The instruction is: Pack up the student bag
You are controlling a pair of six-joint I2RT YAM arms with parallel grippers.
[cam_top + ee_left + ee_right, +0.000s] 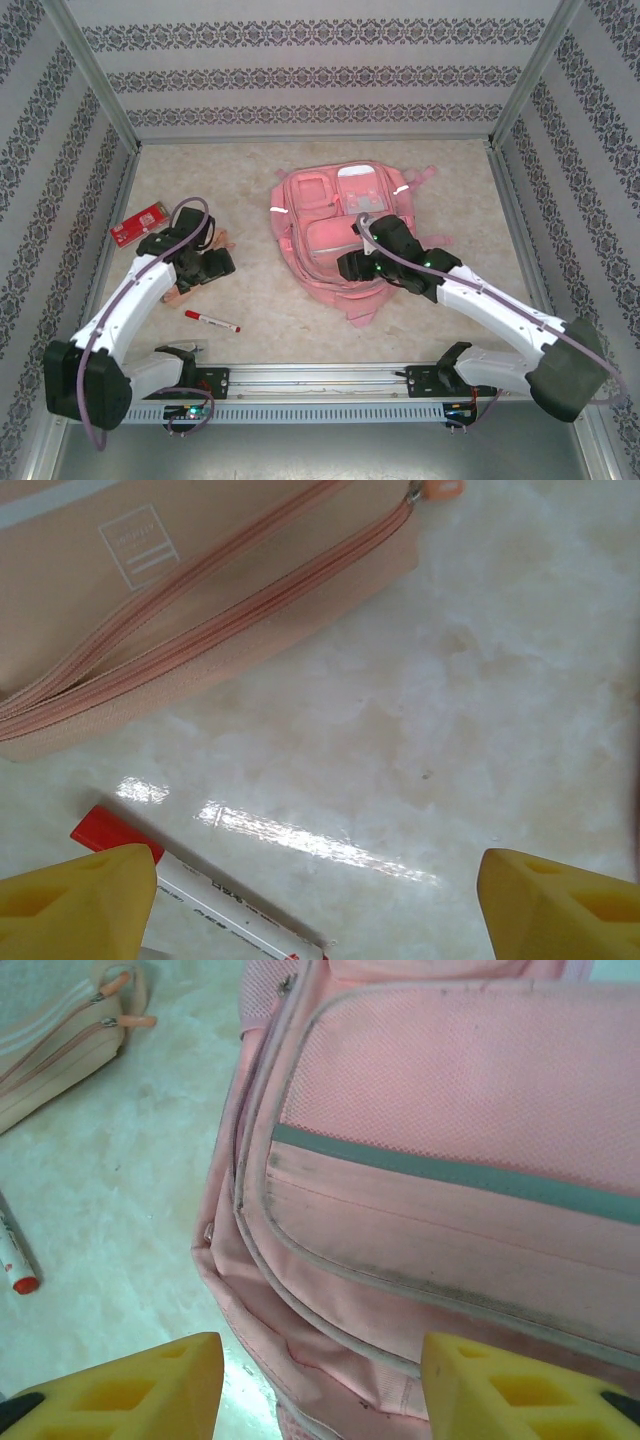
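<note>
1. A red-capped marker (211, 321) lies on the bench (300, 330), near left.
2. The left jaws stand apart above it, near a peach pencil case (180, 590).
3. The right jaws stand apart over the near-left edge of the student bag (320, 235), which lies flat at centre.

Print on marker (222, 908) and pouch (150, 600) unreadable

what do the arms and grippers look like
The left arm and right arm have white link shells, black joints and bases, and a mauve cable looping along each. The left gripper and right gripper have chunky yellow wedge-shaped fingers with hollow cells.
</note>
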